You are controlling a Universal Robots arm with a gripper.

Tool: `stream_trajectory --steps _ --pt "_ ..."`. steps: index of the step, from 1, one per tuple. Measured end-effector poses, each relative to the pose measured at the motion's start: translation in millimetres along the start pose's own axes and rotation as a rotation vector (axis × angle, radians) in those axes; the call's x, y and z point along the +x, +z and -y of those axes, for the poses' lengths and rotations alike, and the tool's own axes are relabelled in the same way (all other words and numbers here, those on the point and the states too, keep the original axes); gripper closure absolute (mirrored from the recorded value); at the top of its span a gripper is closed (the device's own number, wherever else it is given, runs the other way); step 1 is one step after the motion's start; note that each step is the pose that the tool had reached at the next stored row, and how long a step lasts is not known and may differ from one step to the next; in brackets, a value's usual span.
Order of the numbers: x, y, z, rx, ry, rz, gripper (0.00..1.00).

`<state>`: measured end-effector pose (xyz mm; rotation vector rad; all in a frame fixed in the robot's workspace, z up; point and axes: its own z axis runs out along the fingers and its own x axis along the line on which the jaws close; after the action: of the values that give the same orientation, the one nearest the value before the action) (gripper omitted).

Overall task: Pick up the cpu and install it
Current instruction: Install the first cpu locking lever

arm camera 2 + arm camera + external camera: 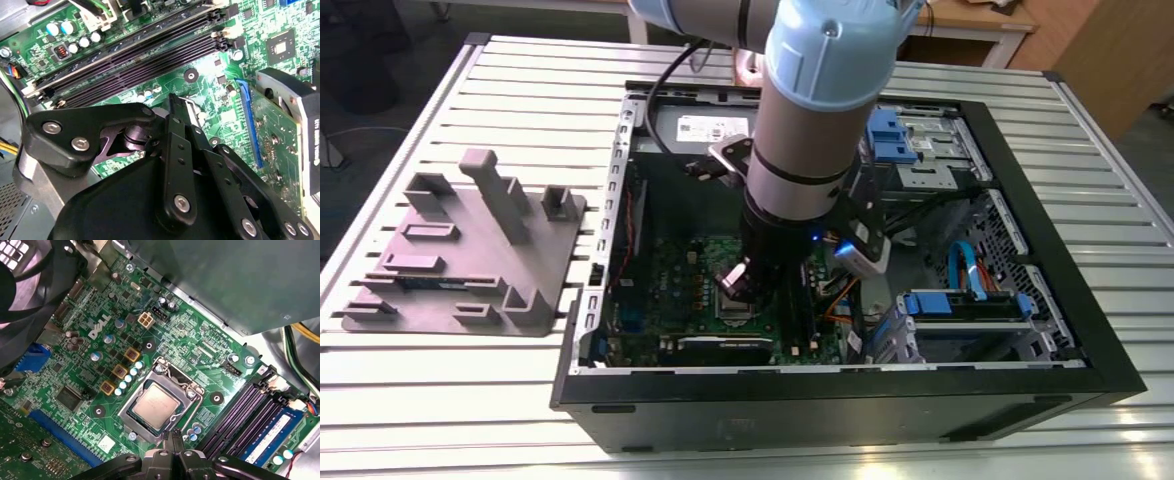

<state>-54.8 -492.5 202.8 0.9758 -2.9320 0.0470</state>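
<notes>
The cpu (159,406), a small square chip with a silver-grey top, lies flat in the metal-framed socket (191,396) on the green motherboard (100,365). My gripper (175,434) hangs just above the socket's edge, next to the cpu, its two thin black fingertips pressed together with nothing between them. In the second wrist view the black linkage fills the foreground and the gripper (173,101) points down at the board. In the exterior view the arm reaches down into the open computer case (854,385), and the gripper (735,282) hovers right over the socket (738,306).
Black memory slots (235,412) and a blue memory stick (272,432) run beside the socket. An expansion card (280,130) sits close by. A grey plastic tray (467,255) lies on the slatted table at the exterior view's left. Drive bays and cables (961,300) crowd the case.
</notes>
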Motion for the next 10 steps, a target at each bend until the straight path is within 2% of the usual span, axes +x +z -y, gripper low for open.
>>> stream_trajectory --steps 6,10 --pt "0.6 5.5 1.5 0.0001 0.002 -0.0003 0.9" --pt "-1.4 8.1 3.1 0.0002 0.003 -0.0004 0.9"
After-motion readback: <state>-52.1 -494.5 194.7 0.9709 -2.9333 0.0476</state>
